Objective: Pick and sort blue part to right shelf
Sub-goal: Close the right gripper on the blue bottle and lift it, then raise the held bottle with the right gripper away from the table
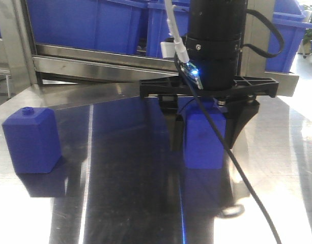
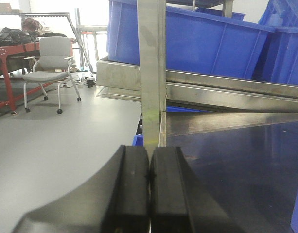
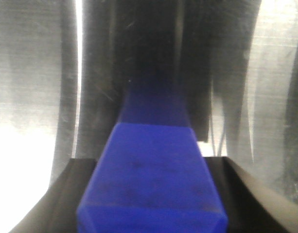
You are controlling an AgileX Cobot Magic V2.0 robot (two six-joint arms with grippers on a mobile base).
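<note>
Blue part [image 1: 204,138] stands on the table [image 1: 120,193] at frame centre, right gripper [image 1: 204,146] pressed against both its sides. Left gripper [image 2: 149,191] is fully closed, holding nothing.

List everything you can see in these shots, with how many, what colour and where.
blue part: one, blue, upright on the table, centre
wider block: one, blue, knob on top, left in the front view
bins: several, blue, on the shelf behind the table
table: one, shiny steel, under both blocks
cable: one, black, trailing past the blue part
chair: one, grey, on the floor
left gripper: one, black, shut, empty
right gripper: one, black, closed on the blue part
</note>
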